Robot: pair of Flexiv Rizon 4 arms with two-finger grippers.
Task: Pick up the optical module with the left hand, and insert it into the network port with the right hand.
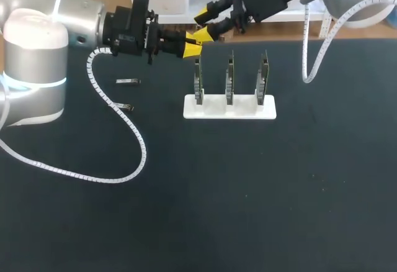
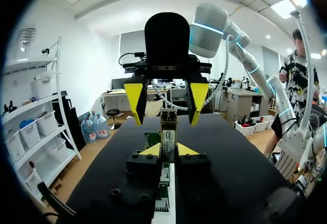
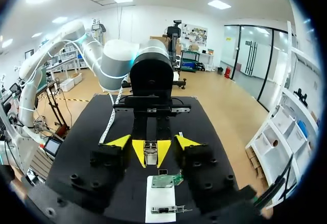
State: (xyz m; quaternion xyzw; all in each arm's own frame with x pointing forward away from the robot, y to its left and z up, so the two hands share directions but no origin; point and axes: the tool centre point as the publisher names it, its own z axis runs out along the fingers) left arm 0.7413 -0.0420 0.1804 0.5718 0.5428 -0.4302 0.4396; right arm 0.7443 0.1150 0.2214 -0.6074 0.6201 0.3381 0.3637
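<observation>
Handover pose, up in the air over the far side of the worktop (image 1: 248,191). The left tool (image 2: 168,151) is clamped on the module (image 2: 168,129), yellow tips on its two long sides near one end, so the other end sticks out forward. The right tool (image 3: 153,142) faces it head-on, fingers wide apart, tips either side of that free end and not touching it. The module looks like a small stiff metal-cased slug: light, rigid, no flex, but smooth-sided, so I'd expect it to twist or slip in a shallow pinch. The connector end is likely the fragile bit, so keep the pads off it. My call: the right tool should close on the flat side walls of the free end, square to the body, and the left should only let go once that grip is firm. Leave enough of the nose beyond the right fingers to enter the port. It's small, so any yaw picked up in the swap carries straight into the insertion. The target sits below and nearer: a white holder (image 1: 229,107) with three boards (image 1: 229,76) standing upright in it. I can't tell from here which board has the port or which way it faces. Two spare modules (image 1: 127,81) lie flat on the worktop to the left of the holder, well apart from both tools. Pick step looks done; transfer and insertion not yet.
</observation>
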